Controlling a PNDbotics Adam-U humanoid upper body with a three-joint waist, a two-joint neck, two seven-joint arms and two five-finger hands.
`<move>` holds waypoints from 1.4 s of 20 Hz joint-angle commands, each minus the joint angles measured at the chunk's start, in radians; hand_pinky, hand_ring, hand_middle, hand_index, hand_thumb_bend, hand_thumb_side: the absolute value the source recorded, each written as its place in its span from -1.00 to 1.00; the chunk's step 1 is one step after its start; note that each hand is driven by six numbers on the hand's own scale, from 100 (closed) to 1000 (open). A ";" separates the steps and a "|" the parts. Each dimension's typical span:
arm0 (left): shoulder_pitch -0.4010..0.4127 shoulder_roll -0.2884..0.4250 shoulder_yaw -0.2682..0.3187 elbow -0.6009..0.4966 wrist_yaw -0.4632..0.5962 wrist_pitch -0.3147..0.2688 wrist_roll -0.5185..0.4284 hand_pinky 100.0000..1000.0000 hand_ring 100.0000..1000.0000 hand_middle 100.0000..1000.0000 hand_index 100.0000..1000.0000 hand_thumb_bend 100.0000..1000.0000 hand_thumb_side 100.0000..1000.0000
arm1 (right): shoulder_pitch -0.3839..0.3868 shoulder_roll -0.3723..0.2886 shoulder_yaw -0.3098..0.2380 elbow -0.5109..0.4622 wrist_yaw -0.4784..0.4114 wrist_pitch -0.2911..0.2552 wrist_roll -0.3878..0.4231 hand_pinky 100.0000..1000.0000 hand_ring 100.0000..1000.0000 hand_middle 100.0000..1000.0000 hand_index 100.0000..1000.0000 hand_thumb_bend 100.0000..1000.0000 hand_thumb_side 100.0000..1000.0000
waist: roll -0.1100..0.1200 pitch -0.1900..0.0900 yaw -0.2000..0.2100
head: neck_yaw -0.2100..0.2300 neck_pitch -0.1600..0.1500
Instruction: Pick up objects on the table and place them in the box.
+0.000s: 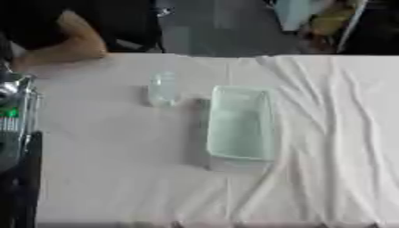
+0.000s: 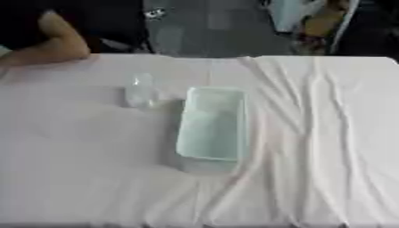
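Looks like a lab or test room, not a home. Bench covered w/ a wrinkled pale cloth, set up as a work stage. Grey hard floor beyond the far edge, w/ dark chair or equipment legs and cluttered gear at the back.
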 commanded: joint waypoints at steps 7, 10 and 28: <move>-0.019 0.028 -0.004 -0.018 -0.006 0.004 -0.003 0.18 0.16 0.37 0.48 -0.84 0.72 | -0.015 -0.024 -0.006 -0.015 -0.004 0.002 0.001 0.35 0.64 0.81 0.90 -1.00 -0.27 | 0.000 -0.007 0.000 | 0.012 -0.001; -0.019 0.028 -0.005 -0.018 -0.006 0.004 -0.004 0.18 0.17 0.38 0.48 -0.84 0.72 | -0.015 -0.024 -0.006 -0.015 -0.004 0.002 0.000 0.35 0.64 0.81 0.90 -1.00 -0.27 | 0.001 -0.007 0.000 | 0.011 -0.001; -0.241 0.438 -0.173 0.199 -0.343 0.556 -0.629 0.46 0.46 0.48 0.65 0.40 0.36 | -0.005 -0.034 0.001 -0.015 -0.007 0.020 0.018 0.34 0.64 0.81 0.90 -1.00 -0.22 | 0.020 -0.021 -0.043 | 0.011 -0.001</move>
